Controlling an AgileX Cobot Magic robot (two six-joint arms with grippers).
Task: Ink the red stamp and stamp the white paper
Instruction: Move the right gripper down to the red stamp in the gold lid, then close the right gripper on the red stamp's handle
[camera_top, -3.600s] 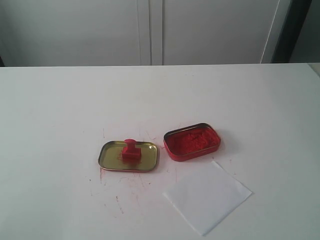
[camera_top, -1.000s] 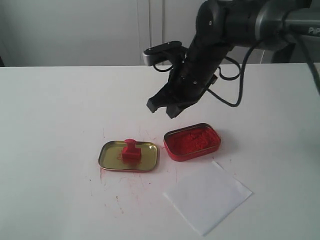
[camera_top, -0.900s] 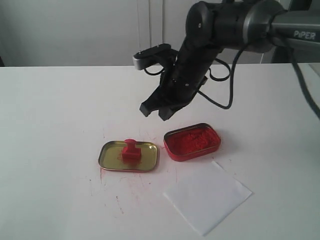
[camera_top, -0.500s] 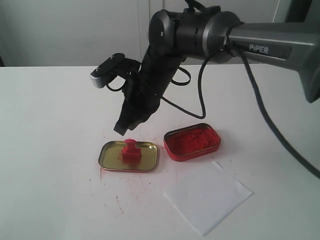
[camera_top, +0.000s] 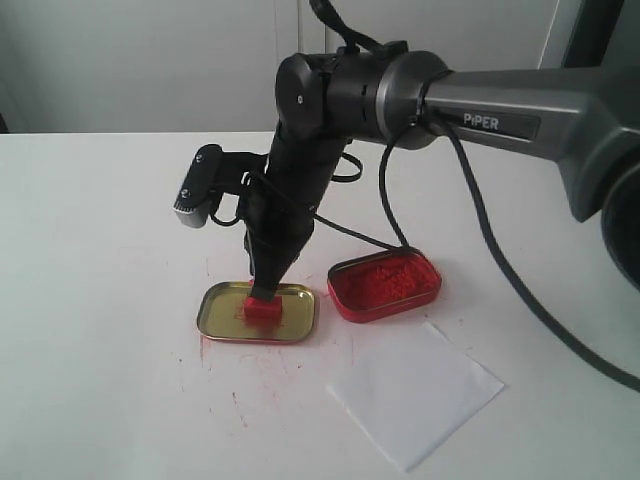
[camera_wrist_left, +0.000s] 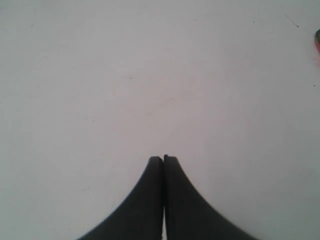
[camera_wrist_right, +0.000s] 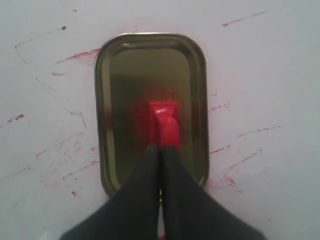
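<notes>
My right claw (camera_wrist_right: 161, 148) is closed, its two black fingers flat against each other, and the tips come down right at the red stamp (camera_wrist_right: 163, 119). Its square block shows just beyond them. In the exterior view they meet the top of its knob, though I cannot tell whether they press on it. The stamp stands upright near the middle of the gold tray (camera_wrist_right: 116, 75), a shallow rounded rectangle of shiny metal with a low rim, on a dull red smudge. Just beside that tray, not touching it, sits the red tin (camera_top: 362, 311). It is deeper, with the same rounded shape, and is filled with lumpy, rough red ink (camera_top: 388, 277). The white paper (camera_top: 415, 392) lies flat near the tin, on the side toward the camera — a thin plain square turned cornerwise, well apart from my closed fingers. The table (camera_top: 100, 250) is smooth and white, marked with thin red streaks (camera_wrist_right: 76, 54) around the tray. My left claw (camera_wrist_left: 163, 159) hangs over bare table with its fingers together as well.
</notes>
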